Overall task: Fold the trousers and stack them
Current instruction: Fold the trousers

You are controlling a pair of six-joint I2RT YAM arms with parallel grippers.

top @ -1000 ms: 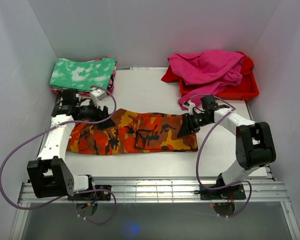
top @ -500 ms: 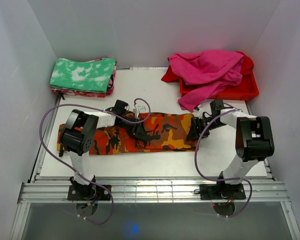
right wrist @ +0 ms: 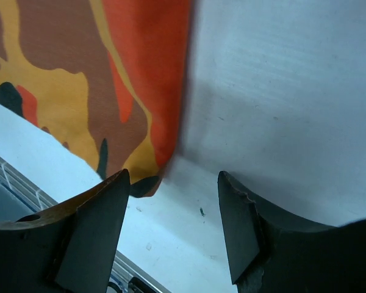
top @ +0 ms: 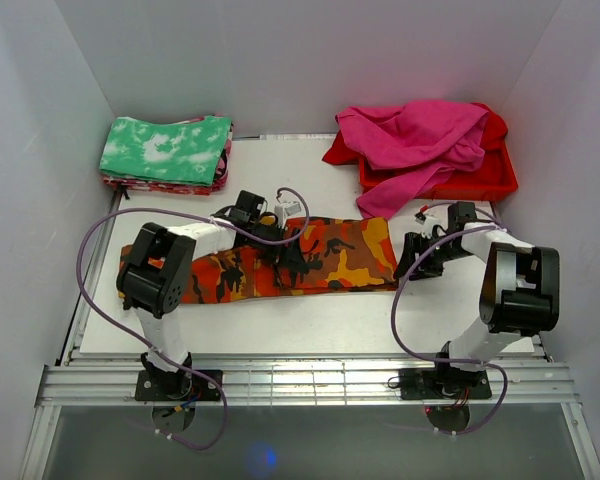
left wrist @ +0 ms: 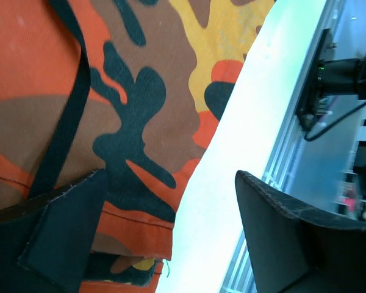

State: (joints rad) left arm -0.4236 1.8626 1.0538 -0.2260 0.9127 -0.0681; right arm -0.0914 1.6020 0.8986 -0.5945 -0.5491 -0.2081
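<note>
The trousers [top: 330, 255], in orange, red, yellow and dark brown camouflage print, lie flat in a long band across the middle of the table. My left gripper [top: 290, 262] hangs low over their middle, open. In the left wrist view [left wrist: 171, 226] one finger is over the trousers [left wrist: 110, 91] and the other over bare table, with the hem edge between them. My right gripper [top: 412, 262] stands open just off the right end. The right wrist view [right wrist: 171, 207] shows only table between its fingers, with a corner of the trousers [right wrist: 79, 79] beside the left finger.
A folded green-and-white mottled cloth [top: 165, 150] tops a stack at the back left. A red tray [top: 485, 180] at the back right holds magenta garments [top: 410, 140] that spill toward the trousers. White walls enclose the table, and a metal rail [top: 300, 380] runs along the near edge.
My left arm swung from the trousers' left end to their middle; its jaws narrowed, then opened again. My right gripper slid right off the trousers' end and opened wider.
</note>
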